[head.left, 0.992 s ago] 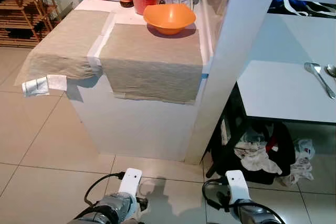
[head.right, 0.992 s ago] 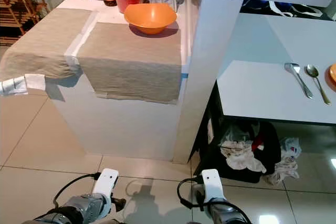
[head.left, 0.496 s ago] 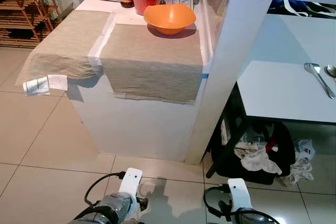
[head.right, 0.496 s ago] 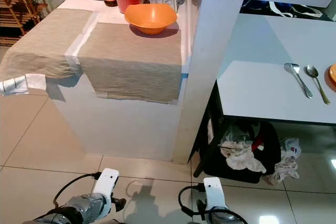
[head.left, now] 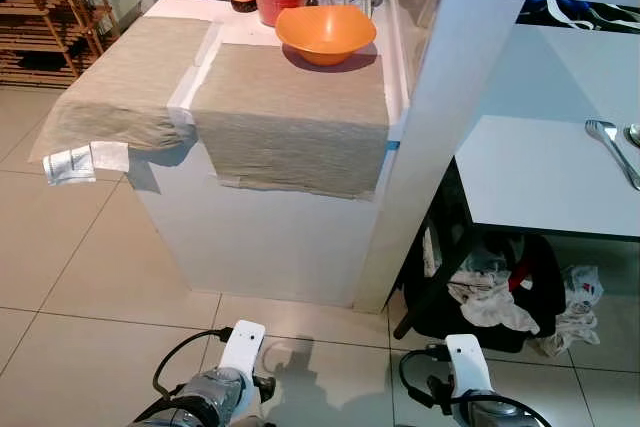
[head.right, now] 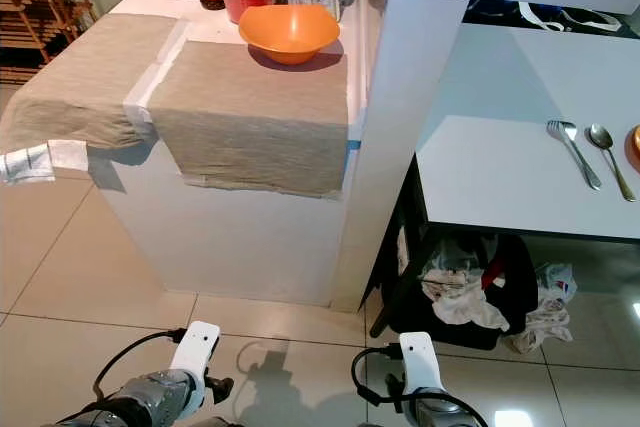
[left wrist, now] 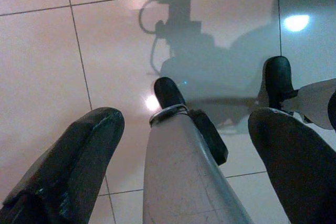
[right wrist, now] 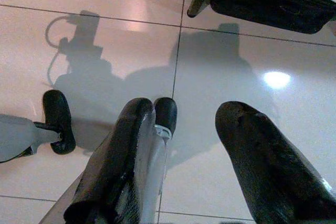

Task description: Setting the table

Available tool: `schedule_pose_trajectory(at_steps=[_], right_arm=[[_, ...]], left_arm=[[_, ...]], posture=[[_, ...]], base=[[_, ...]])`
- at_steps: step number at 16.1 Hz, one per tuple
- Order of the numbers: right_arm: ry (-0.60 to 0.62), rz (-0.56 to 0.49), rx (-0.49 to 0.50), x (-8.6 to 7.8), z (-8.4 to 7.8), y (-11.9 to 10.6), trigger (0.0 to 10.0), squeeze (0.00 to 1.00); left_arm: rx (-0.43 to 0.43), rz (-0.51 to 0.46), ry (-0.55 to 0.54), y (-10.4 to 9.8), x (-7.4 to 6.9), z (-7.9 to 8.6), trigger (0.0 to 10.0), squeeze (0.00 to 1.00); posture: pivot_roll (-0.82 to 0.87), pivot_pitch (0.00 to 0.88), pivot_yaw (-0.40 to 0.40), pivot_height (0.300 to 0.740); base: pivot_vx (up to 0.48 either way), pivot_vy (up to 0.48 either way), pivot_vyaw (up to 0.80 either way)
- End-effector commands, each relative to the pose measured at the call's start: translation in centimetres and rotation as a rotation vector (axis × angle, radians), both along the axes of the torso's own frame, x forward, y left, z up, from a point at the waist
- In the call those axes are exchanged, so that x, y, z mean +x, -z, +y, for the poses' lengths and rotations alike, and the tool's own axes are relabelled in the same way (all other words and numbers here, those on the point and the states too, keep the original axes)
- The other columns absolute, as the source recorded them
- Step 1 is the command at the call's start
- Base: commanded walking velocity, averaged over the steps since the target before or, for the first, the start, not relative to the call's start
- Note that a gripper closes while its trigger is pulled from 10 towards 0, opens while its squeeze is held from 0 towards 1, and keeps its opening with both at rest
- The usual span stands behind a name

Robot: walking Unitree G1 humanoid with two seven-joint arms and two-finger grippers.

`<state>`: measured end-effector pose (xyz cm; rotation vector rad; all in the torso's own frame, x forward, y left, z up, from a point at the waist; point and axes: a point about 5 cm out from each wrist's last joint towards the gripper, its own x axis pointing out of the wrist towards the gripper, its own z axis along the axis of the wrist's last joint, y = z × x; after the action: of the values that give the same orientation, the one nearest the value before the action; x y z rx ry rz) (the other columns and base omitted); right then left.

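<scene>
The left gripper (left wrist: 186, 145) hangs over the tiled floor (left wrist: 42, 66), jaws spread wide and empty; the right gripper (right wrist: 181, 166) hangs likewise, spread and holding nothing. An orange bowl (head.left: 324, 33) sits upright near the counter's (head.left: 250, 217) far right corner on a beige cloth (head.left: 290, 112). On the white table (head.right: 500, 172), a fork (head.right: 572, 151) and spoon (head.right: 608, 158) lie near its right edge, handles toward the robot; beyond them something orange is cut off.

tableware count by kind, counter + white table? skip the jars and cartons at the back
Bowls: 1, the orange bowl on the counter.
Forks: 1, the fork on the white table.
Spoons: 1, the spoon beside the fork.
Total: 3.
An orange edge at the frame's right border is too cut off to identify.
</scene>
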<state>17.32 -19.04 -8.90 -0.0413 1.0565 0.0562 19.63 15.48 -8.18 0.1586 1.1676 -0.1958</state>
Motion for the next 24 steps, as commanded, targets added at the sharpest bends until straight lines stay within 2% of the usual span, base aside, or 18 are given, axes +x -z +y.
schedule_pose_trajectory(at_steps=[1,8,24], right_arm=[[0.002,-0.007,-0.007,0.3,-0.4,-0.2,10.0,0.00],[0.002,-0.012,0.004,0.7,0.7,-0.2,10.0,0.00],[-0.041,-0.002,-0.009,0.1,0.4,0.0,10.0,0.00]], left_arm=[[0.005,0.001,0.009,0.1,-0.2,0.1,10.0,0.00],[0.003,-0.003,0.016,0.1,-0.2,0.0,10.0,0.00],[-0.014,-0.010,0.027,0.0,0.0,-0.4,10.0,0.00]], posture=[[-0.11,0.008,0.002,0.740],[-0.10,0.005,0.007,0.740],[-0.11,0.013,0.001,0.740]], base=[[0.000,0.000,0.00],[0.000,0.000,0.00],[0.000,0.000,0.00]])
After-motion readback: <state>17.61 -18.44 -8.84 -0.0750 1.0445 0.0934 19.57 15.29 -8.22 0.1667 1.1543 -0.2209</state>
